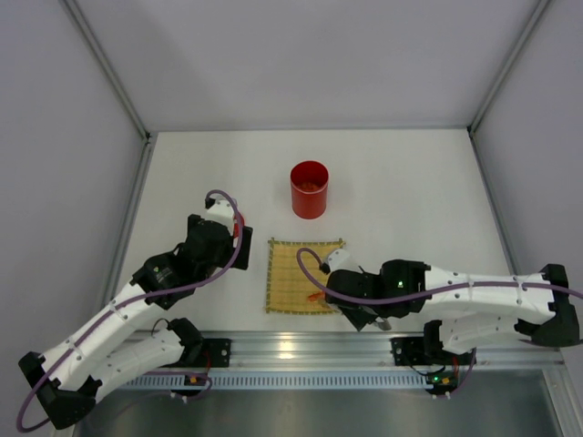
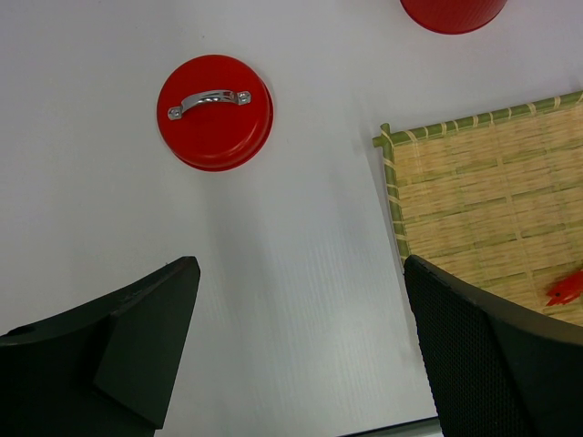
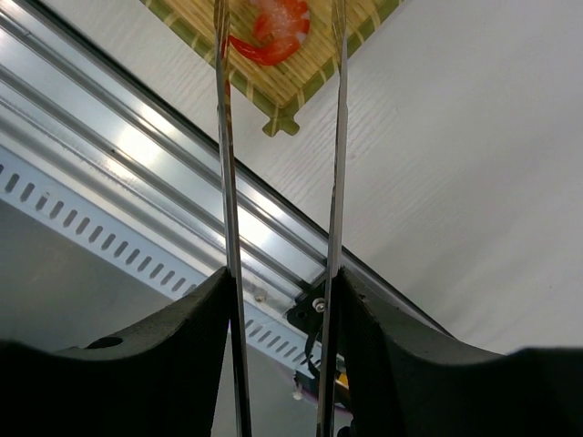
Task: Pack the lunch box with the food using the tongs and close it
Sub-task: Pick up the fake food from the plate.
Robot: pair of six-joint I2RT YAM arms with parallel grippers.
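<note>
Right gripper [image 3: 282, 305]: clamped on the tongs [image 3: 224, 137] partway up their two arms. In the wrist view the tongs run straight from 6 o'clock to 12 o'clock. The arms stand apart with a clear gap; their tips are cut off at the top edge.

Food: one red piece [image 3: 273, 25] lies between the arms at 12 o'clock, on the near right corner of the bamboo mat [image 1: 291, 273]. The left arm crosses its tail end and the right arm stands just clear of it. I judge it bracketed but not yet pinched. Overhead, the piece is at roughly 9 o'clock from the right gripper, and this arm is plainly the nearer one. I see no other food on the mat.

Left gripper [image 2: 301, 269]: jaws spread wide and holding nothing. It hangs over bare table at 9 o'clock of the mat. The lid [image 2: 215, 111] lies flat, handle up, at about 11 o'clock in its wrist view, apart from both fingers.

Lunch box [image 1: 310, 189]: upright and uncovered, at 12 o'clock beyond the mat and clear of it. Pale orange contents show inside; I cannot tell what or how many.

Assessment: the coming move turns on squeezing the tongs across the piece, then carrying it to 12 o'clock.
</note>
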